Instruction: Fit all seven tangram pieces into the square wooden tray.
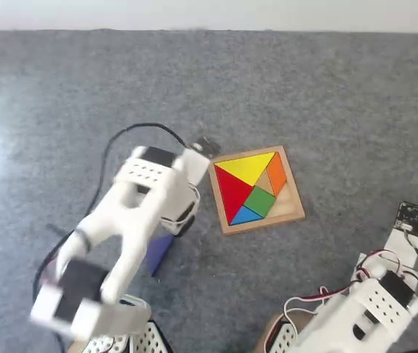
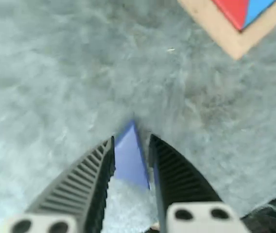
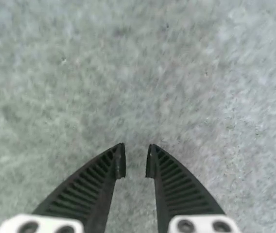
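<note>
The square wooden tray (image 1: 262, 223) lies flat on the grey surface (image 1: 327, 95), near the middle. It is turned a little.

Five pieces sit inside it. A big yellow triangle (image 1: 249, 168) is at the far side. A big red triangle (image 1: 231, 193) is beside it, on the side nearer the left arm (image 1: 135, 213). An orange piece (image 1: 277, 173) lies along the edge across from the red one. A green square (image 1: 260, 200) sits in the middle, and it touches a small blue triangle (image 1: 246, 215) at the near edge. Bare wood shows between the yellow, orange and green pieces. More bare wood shows in the corner nearest the right arm (image 1: 371, 301).

One purple-blue piece (image 2: 130, 162) is outside the tray, well apart from it. It is under the left arm. The left tool (image 2: 131, 140) is just above this piece, not holding it yet, with one finger on each side of it and the point sticking out past the tips.

The right tool (image 3: 135, 148) is over bare grey surface, far from the tray. It is narrow, with just a thin gap and nothing inside it.
</note>
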Controlling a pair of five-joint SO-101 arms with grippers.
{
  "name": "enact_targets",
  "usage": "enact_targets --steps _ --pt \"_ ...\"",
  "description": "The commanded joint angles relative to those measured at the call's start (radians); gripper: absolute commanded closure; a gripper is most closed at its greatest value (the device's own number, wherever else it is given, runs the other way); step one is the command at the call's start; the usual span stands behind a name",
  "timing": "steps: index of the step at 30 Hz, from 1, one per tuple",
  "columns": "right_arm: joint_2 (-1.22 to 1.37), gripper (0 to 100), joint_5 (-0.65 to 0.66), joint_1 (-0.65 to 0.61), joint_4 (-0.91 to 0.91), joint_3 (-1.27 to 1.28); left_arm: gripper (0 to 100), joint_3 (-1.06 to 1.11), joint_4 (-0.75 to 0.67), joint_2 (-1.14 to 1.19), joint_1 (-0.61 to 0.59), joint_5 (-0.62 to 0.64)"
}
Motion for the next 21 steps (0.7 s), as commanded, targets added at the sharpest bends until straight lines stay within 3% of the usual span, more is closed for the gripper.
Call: enact_targets --steps 1,5,7,13,21 --pt "-0.022 90.7 0.014 0.008 -0.021 -0.008 87 -0.038 0.127 -0.245 -0.011 -0.055" --pt "-0.022 90.7 0.014 0.007 -0.021 -0.008 85 -0.007 0.273 -0.388 -0.009 -0.158" --pt "-0.022 90.7 0.014 0.007 -0.021 -0.008 83 0.047 0.281 -0.396 -0.011 -0.198" --pt "-0.022 90.7 0.014 0.007 -0.019 -0.008 82 0.114 0.218 -0.282 -0.084 -0.296" --pt "-0.022 90.7 0.014 0.007 -0.021 -0.008 82 0.139 0.066 0.051 -0.103 -0.301"
